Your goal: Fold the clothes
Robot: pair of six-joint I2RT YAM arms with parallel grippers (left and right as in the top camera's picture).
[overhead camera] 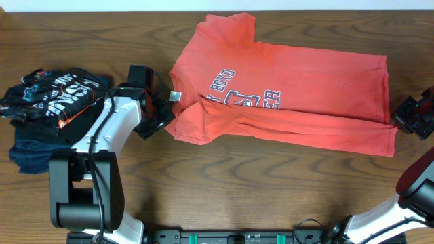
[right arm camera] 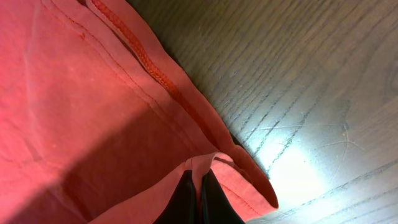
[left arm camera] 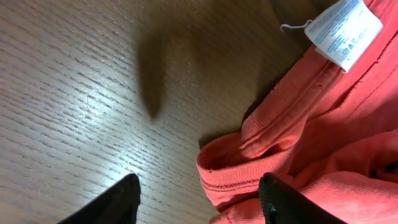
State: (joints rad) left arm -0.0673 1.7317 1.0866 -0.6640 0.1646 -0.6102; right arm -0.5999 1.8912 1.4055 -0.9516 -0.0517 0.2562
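Shirt part-folded: one long side turned in, the rest still to do.
Shirt [overhead camera: 285,95] lies sideways mid-surface [overhead camera: 237,196], with the near flap folded over the print and the far sleeve not yet in. My left tool [left arm camera: 199,208] is released, with the collar [left arm camera: 261,134] rib between its fingers. My right tool [right arm camera: 199,199] looks clenched on the hem [right arm camera: 143,62] corner.

It looked like a robotics lab bench, not a home. A wood-grain counter [overhead camera: 203,183] held one T-shirt [overhead camera: 291,95], with a white-and-black robot arm [overhead camera: 102,156] left of the T-shirt, a second arm [overhead camera: 413,196] right of it, and a black mounting rail [overhead camera: 237,237] with green fittings on its near side.
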